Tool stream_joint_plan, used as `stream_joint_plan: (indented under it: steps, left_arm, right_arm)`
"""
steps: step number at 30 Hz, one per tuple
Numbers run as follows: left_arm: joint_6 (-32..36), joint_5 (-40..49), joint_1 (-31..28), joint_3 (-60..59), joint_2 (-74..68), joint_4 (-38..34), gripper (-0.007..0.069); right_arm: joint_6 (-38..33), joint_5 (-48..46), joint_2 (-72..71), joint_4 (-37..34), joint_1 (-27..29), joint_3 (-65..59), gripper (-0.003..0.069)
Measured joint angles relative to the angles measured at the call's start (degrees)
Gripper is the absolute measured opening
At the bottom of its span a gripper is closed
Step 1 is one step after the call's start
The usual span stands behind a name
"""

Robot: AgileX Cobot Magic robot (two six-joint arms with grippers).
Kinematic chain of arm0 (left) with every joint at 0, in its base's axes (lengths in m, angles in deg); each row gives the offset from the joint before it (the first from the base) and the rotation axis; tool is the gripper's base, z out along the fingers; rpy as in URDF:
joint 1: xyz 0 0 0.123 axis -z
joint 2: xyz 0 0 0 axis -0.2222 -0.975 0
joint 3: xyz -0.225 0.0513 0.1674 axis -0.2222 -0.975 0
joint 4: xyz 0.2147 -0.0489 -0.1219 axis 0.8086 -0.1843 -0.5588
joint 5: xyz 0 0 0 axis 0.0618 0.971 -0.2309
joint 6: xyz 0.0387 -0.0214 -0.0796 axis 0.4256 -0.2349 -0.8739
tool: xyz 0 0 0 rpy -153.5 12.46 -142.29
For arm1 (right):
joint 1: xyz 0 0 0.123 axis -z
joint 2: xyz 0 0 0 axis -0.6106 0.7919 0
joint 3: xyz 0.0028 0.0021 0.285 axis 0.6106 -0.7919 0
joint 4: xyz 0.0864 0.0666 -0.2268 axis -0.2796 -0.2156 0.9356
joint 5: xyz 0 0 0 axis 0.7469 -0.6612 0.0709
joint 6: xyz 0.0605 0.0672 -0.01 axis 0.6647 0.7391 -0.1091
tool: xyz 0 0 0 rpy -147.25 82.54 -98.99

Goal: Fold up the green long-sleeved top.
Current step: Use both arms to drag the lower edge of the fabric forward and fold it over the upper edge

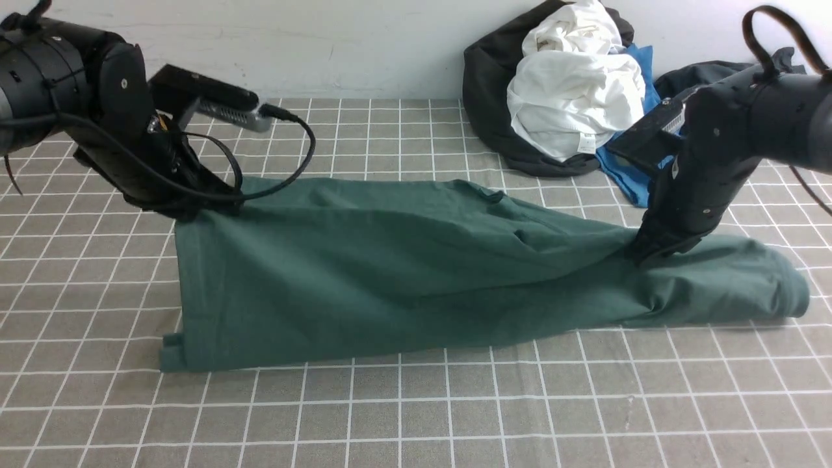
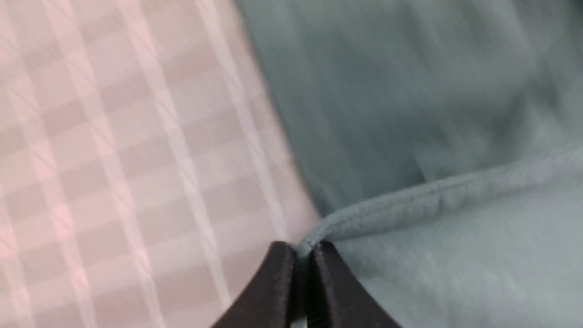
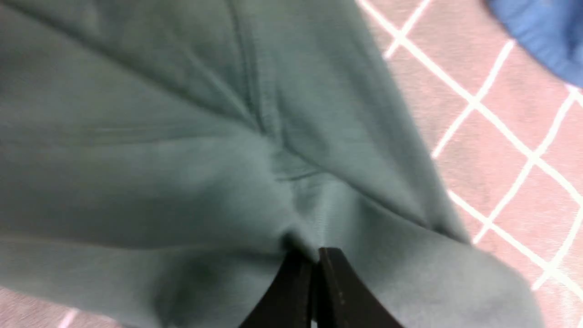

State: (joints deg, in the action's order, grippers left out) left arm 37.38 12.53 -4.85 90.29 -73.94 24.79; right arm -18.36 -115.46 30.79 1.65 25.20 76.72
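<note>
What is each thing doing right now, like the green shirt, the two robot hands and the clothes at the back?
green long-sleeved top, lying wrinkled, gripped at two spots
left hand, shut on its hemmed edge
right hand, shut on a bunched fold
white garment, crumpled in a heap at the back

Left end effector [image 1: 198, 209] far left, arm angled down, jaws clamped on green top [image 1: 390, 273] (at a stitched edge). Right end effector [image 1: 640, 252] at right, wrist pitched down, clamped likewise.

The green top [image 1: 390, 273] is matt, soft knit cloth; the checked tablecloth [image 1: 455, 416] looks coarser woven.
</note>
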Motion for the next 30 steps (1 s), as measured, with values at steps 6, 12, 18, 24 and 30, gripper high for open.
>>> stream_joint_plan:
  steps: [6, 12, 18, 24, 30]
  left_arm:
    - [-12.17, -10.26, 0.0, 7.9, -8.74, 12.95, 0.0015]
    - [-19.54, -10.79, 0.0, 20.83, -21.39, 20.64, 0.0015]
    - [-20.26, -8.88, 0.0, 29.41, -29.68, 21.92, 0.0037]
    - [-20.16, -0.19, 0.3, 34.83, -31.05, 21.77, 0.024]
    - [-15.98, 18.26, 2.54, 37.58, -25.34, 18.28, 0.0354]
  right_arm:
    - [0.0, 9.3, 0.0, 0.46, 0.8, 0.07, -0.0003]
    - [1.62, 23.09, 2.21, 1.98, 1.26, 0.07, -0.0003]
    - [6.7, 26.83, 6.4, 3.02, 2.46, 0.07, 0.0049]
    - [13.88, 25.63, 5.56, 5.44, 2.9, 0.07, 0.0213]
    - [23.95, 18.99, -1.36, 4.39, 2.96, 0.73, 0.0263]
